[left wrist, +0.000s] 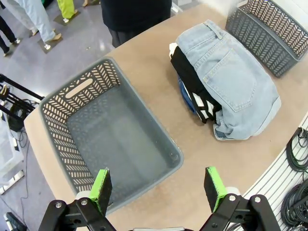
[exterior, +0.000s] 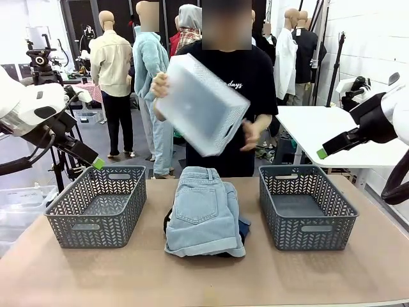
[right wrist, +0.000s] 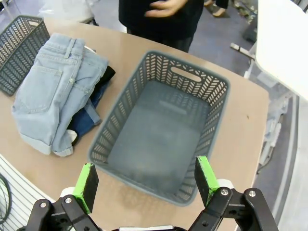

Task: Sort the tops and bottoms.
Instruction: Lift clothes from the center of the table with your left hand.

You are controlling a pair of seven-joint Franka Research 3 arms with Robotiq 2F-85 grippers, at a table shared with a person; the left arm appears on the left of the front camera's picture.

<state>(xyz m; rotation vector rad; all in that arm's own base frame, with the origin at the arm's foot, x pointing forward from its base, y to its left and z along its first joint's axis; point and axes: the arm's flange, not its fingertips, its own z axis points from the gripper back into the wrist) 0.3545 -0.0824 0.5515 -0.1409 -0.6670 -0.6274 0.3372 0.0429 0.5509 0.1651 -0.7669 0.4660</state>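
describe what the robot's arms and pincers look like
The left arm and right arm are white, rounded shells with black cables hanging beneath. The left pincer and right pincer are black and angular with visible bolts, and each has two flat bright green pads.

A robotics lab: a tripod-mounted camera [exterior: 39, 59], cable bundles [left wrist: 298, 154] and a white worktable [exterior: 319, 128] flank the table [exterior: 204, 281].

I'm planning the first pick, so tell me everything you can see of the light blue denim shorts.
The light blue denim shorts, with folded hems and back pockets up, lie flat between the left basket and the right basket, waistband toward the far side. They rest on black fabric and darker denim.
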